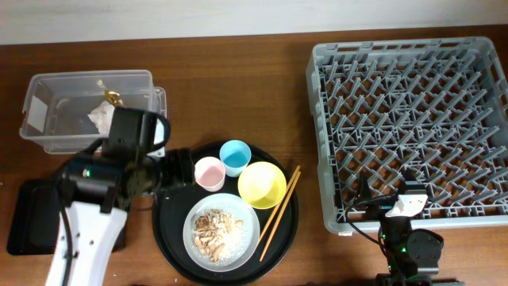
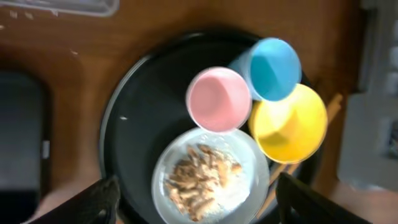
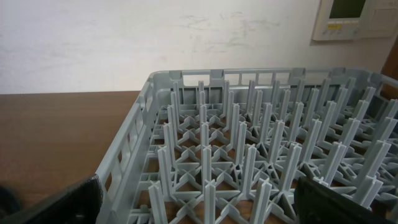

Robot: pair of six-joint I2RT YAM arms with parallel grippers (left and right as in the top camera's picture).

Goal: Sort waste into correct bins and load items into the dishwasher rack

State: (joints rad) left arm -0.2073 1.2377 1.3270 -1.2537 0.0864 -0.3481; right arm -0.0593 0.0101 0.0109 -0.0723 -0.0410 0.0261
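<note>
The pink cup (image 1: 209, 173), light-blue cup (image 1: 235, 156), yellow bowl (image 1: 262, 184) and pale plate (image 1: 247, 219) with beige food scraps (image 1: 213, 229) sit on a round black tray. Wooden chopsticks (image 1: 279, 206) lie along its right side. Crumpled white paper with a gold scrap (image 1: 103, 113) lies in the clear box (image 1: 48, 119). My left gripper (image 1: 181, 168) is open and empty, just left of the pink cup. In the left wrist view it (image 2: 199, 211) hangs above the plate (image 2: 163, 168) and the pink cup (image 2: 219, 99). My right gripper (image 3: 202, 211) is open and empty at the front edge of the grey rack (image 3: 249, 143).
The shallow black tray (image 1: 28, 214) lies at the front left under my left arm. The round black tray (image 1: 171, 222) sits mid-table. The grey rack (image 1: 413, 119) fills the right side and holds nothing. Bare brown wood shows between the tray and the rack.
</note>
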